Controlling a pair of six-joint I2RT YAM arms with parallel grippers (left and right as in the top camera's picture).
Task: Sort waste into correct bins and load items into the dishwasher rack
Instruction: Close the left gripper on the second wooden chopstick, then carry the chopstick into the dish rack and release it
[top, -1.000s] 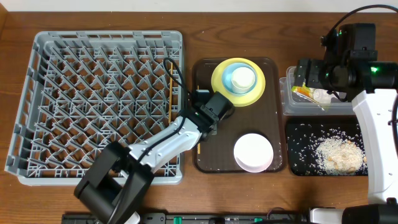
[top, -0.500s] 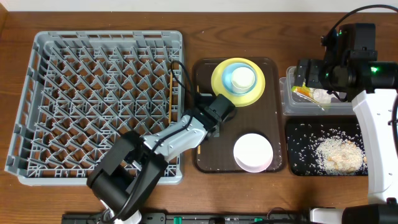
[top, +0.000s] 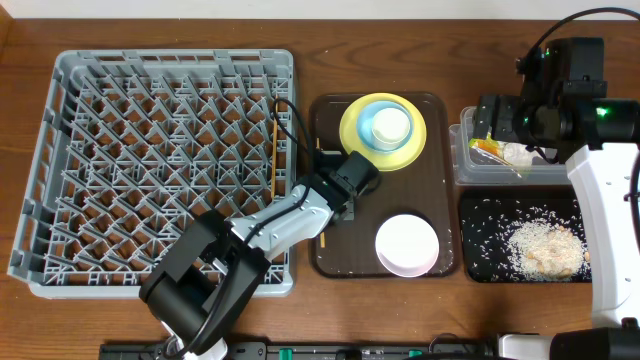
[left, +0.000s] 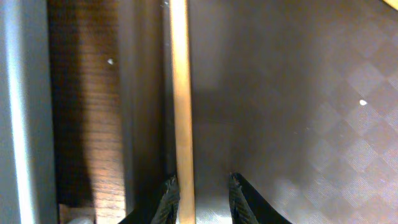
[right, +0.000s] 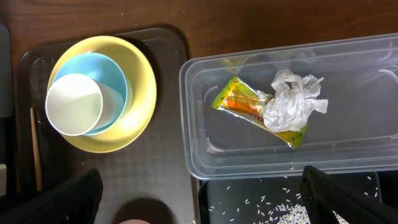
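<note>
Left fingers: left wrist view; slightly parted, one on each side of the chopstick, not pinching it; the stick runs close against one of them.
Chopstick: flat on the brown tray, along the foot of its side wall.
Beyond the wall: a strip of wooden surface, then the grey rack.
Right fingers: right wrist view; spread wide, nothing between them, at the lower corners of the view.
Tub: holds the wrapper and the tissue, with the tissue lying partly over the wrapper.
Plate: on the brown tray beside the tub; the blue bowl sits in it, and the cup sits in the bowl.
Rice: loose grains on the black tray, just past the tub's rim.
Rack, overhead: on the left of the surface; the other chopstick lies along its right side.
Left arm: reaches over the rack's corner to the brown tray's left edge; the fingertips are hidden under it.
White bowl: on the brown tray's end nearest the robot, apart from the plate.
Black tray, overhead: right of the brown tray, touching the tub's side; rice is heaped toward its right, with grains scattered around the heap.
</note>
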